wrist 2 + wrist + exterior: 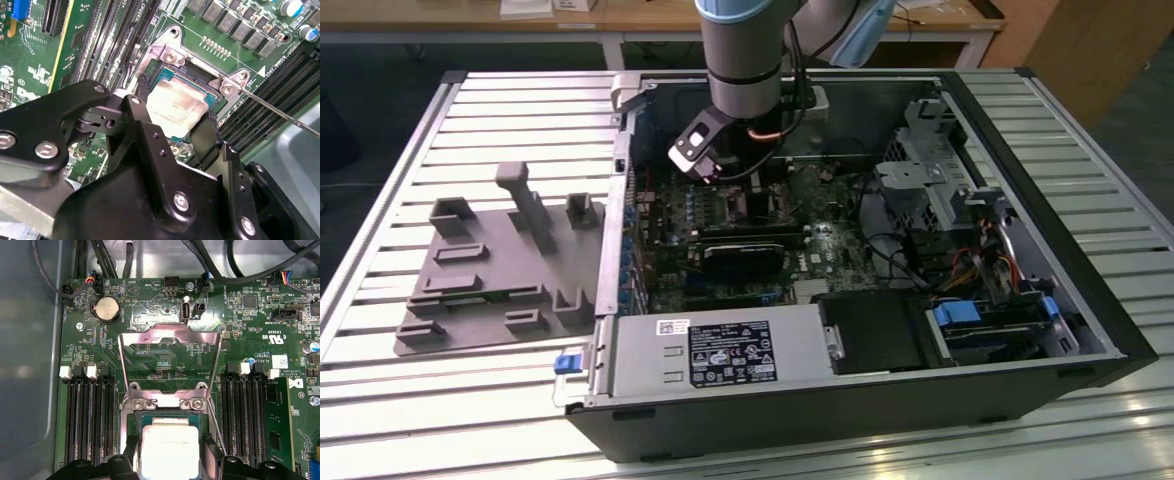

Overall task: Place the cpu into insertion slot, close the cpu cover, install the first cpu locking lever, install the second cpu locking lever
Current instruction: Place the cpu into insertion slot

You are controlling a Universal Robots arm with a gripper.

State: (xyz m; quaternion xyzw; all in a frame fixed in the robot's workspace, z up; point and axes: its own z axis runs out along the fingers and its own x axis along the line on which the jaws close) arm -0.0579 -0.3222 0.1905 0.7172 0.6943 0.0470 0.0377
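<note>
- Second wrist view: pincer is open around the cpu, its fingers beside two opposite edges.
- Chip sits in or just above the insertion slot; seating depth can't be told.
- Cpu cover stands open, laid back off the socket.
- Risk: a tilted or offset chip could bend socket contacts.
- Exterior view: computer case holds the motherboard. Pincer is at 11 o'clock inside it, power supply at 6 o'clock.
</note>
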